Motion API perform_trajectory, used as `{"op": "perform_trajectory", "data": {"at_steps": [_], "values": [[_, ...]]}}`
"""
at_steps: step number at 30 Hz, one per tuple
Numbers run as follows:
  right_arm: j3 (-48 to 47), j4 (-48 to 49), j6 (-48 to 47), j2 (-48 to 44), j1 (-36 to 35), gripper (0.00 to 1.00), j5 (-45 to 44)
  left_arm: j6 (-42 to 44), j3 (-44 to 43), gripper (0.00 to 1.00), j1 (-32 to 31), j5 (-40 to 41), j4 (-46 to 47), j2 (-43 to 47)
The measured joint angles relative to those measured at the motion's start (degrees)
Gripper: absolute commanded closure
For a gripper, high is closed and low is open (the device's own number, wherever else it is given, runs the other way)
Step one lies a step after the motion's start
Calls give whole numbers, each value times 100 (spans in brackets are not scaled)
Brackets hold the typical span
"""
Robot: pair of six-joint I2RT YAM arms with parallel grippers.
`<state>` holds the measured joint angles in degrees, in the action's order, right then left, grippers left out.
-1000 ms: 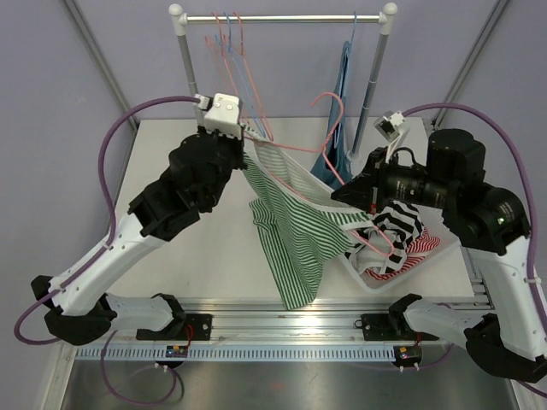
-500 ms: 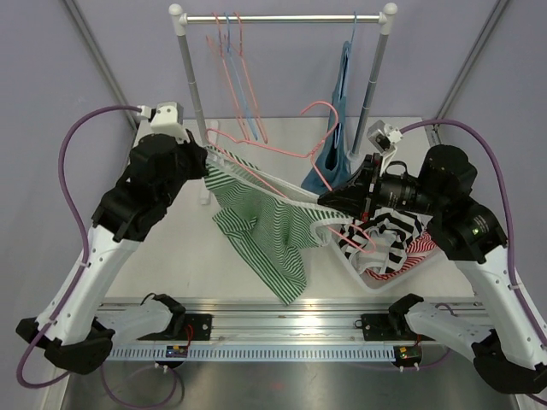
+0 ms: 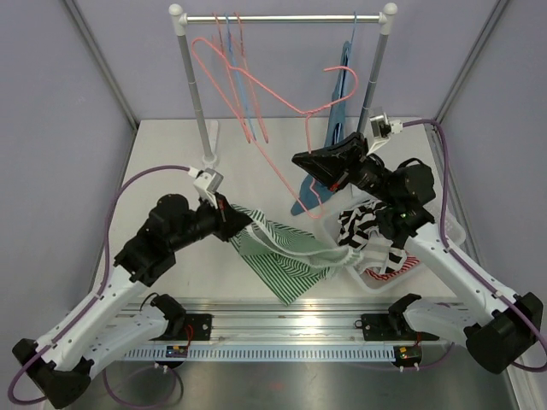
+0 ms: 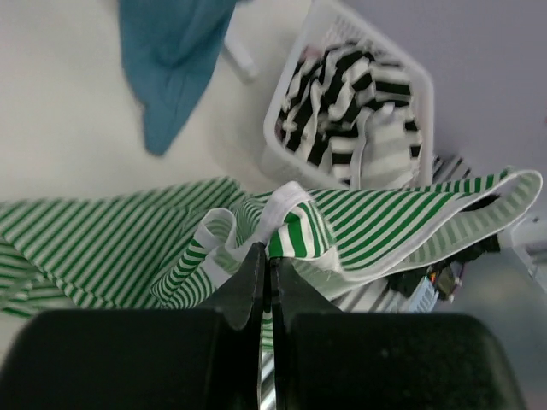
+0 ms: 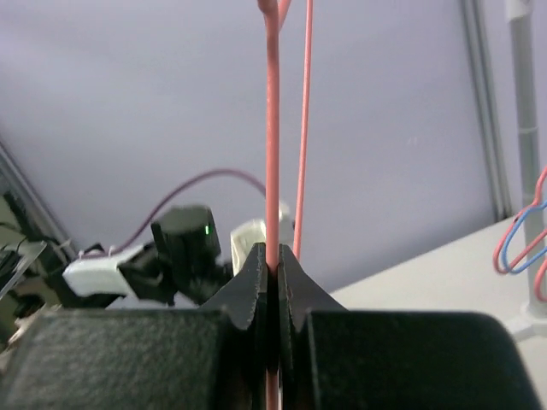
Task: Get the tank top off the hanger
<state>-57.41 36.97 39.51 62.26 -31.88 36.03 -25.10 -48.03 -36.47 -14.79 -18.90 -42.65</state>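
Left gripper (image 4: 267,256) is pinched tight on the green striped tank top (image 4: 376,224); right gripper (image 5: 272,260) clamps the bare pink hanger (image 5: 272,128), held up high.

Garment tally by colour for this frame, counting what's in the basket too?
green-and-white striped tank top: 1
teal garment: 1
black-and-white striped garment: 1
red-and-white striped garment: 1
Total: 4
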Motion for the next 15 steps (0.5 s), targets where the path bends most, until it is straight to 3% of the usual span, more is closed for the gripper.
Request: {"op": "perform_trajectory", "data": {"at_steps": [2,6,8,11,15], "values": [[116,437,-87,24,-37,100,-313,-50,260,100,-160,116,-44,-61],[116,-31,-852,-463,-157,100,-1456,-203,470,100,-321,699,-328,-302],[-15,-767,-1123,-824,-168,100,-2011,-267,490,100,-328,1016,-472,-382],[-901,-2673,-1488,-1012,-173,100,-2638,-356,481,97,-334,1624,-726,-433],[-1816,-4570,-1692,-920,-177,100,-3204,-389,177,83,-332,2378,-1292,-680]]}}
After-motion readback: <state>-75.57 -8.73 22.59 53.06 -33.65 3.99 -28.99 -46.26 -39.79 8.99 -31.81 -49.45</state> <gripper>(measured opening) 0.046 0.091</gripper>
